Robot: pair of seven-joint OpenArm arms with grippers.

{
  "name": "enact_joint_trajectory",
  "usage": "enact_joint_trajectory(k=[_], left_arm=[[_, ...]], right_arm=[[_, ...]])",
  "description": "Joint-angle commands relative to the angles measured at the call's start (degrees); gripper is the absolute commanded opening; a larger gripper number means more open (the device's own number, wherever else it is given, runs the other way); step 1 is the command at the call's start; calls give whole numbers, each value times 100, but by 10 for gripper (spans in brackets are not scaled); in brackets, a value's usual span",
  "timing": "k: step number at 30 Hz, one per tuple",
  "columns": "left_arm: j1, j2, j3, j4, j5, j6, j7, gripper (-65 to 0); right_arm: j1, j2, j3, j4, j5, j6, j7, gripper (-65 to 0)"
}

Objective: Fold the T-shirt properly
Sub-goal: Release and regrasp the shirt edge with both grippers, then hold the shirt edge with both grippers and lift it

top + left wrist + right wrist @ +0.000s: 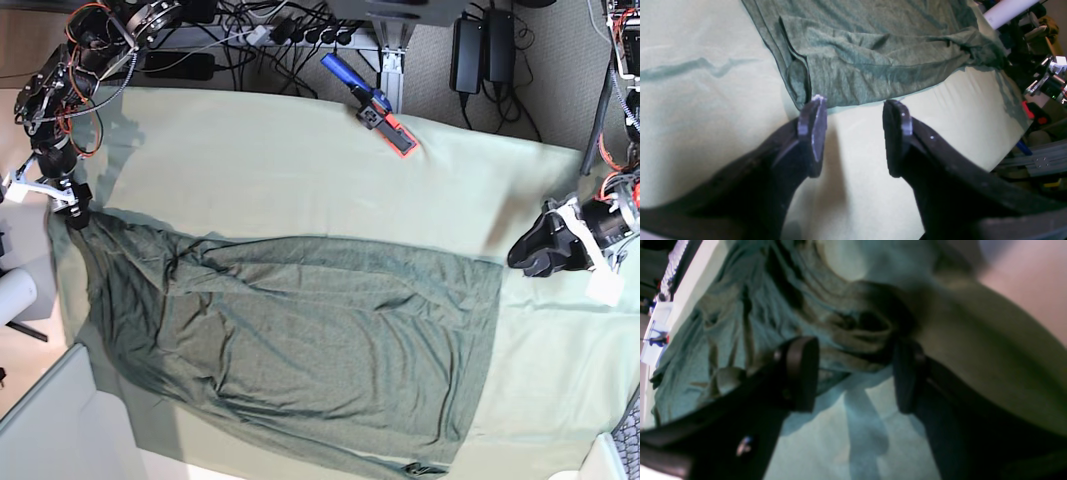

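The dark olive T-shirt (300, 345) lies spread and wrinkled on the pale mint table cloth (290, 165). My right gripper (75, 212) hovers at the shirt's far left corner. In the right wrist view it (857, 341) stands open, with a bunched fold of the T-shirt (857, 326) at and between its fingertips; I cannot tell if they touch it. My left gripper (527, 255) sits just off the shirt's right edge. In the left wrist view it (855, 106) is open over bare cloth, tips just short of the T-shirt's hem (873, 70).
A red and blue tool (380, 108) lies on the cloth at the back. Cables and power bricks (470, 45) hang behind the table. A white roll (14, 296) sits off the left edge. Clutter and a metal frame (1040, 160) stand past the table's edge.
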Motion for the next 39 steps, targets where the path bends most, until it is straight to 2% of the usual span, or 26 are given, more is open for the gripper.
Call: enact_joint_trajectory(k=[1,4,11,15,18,22,24,28,39], left_arm=[[-76,-70,-37,103,-164,-56,-103,-311],[-74,52,-37,98,-157,-56,-90,-291],[-76,680,-39,63,136,-56,-116,-291],[-79,992,-39,-48,581,-15,-422,-291],[-111,1189,-52,-326,1032,155,-778,-291],[-201,1410,-271,-688,1174,155,-927,-291],[-254,1475,-400,-761,1200,157,-933,-291],[-400,1530,-472,-793,1440,452,-1016,-291],[-973,1639,-466,-1845,1604,472,-1213,-291]], right_arm=[[160,151,-35,76,109,127,105,-303],[282,133,-157,74,74,129,107,-303],[409,122,-389,59,-79,129,173,-303],[404,122,-439,59,-173,129,166,-303],[409,122,-439,59,-168,129,133,-303],[389,125,-439,61,-164,129,68,-303],[376,122,-439,61,-166,129,57,-303],[378,125,-439,61,-164,129,39,-303],[376,122,-439,59,-151,129,-79,-303]])
